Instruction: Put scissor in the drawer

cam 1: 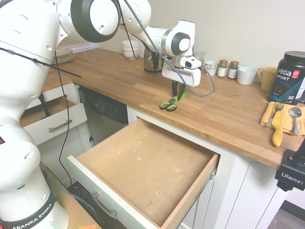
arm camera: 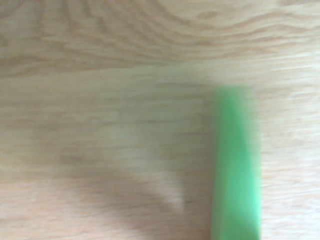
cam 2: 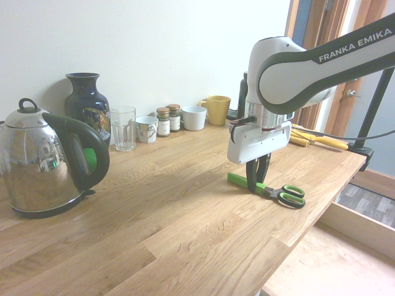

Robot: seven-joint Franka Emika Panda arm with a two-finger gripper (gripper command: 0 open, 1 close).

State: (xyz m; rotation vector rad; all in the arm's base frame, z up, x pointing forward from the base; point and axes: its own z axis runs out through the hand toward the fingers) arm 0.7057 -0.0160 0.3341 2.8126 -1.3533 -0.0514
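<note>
1. Gripper [cam 2: 256, 183]: pointing straight down over the wooden countertop [cam 1: 224, 114], with its dark fingers [cam 2: 251, 176] standing on either side of the scissor's middle, close in against it. The jaws are looking narrowed around the scissor, but whether they are actually pressing on it cannot be told.
2. Scissor [cam 2: 279, 193]: lying flat on the countertop near its front edge, with the black loops lined in lime green [cam 1: 168, 105] facing the drawer side and the bright green blade cover [cam 2: 241, 180] pointing away toward the wall. In the wrist view the cover is showing as a blurred green strip [arm camera: 235, 165] against wood grain.
3. Drawer [cam 1: 143, 167]: standing pulled wide open below the countertop edge, just in front of the scissor, with its bare brown bottom showing and its bar handle [cam 1: 102, 206] on the white front.
4. Smaller white drawer [cam 1: 50, 121]: sitting partly open further along the cabinet.
5. Along the wall: a steel kettle [cam 2: 43, 163], a dark vase [cam 2: 86, 102], a glass tumbler [cam 2: 123, 127], two spice jars [cam 2: 168, 120], a white cup [cam 2: 194, 117] and a yellow mug [cam 2: 216, 109].
6. Protein tub [cam 1: 289, 76]: standing at the far end, beside cutlery resting on a yellow cloth [cam 1: 281, 121].
</note>
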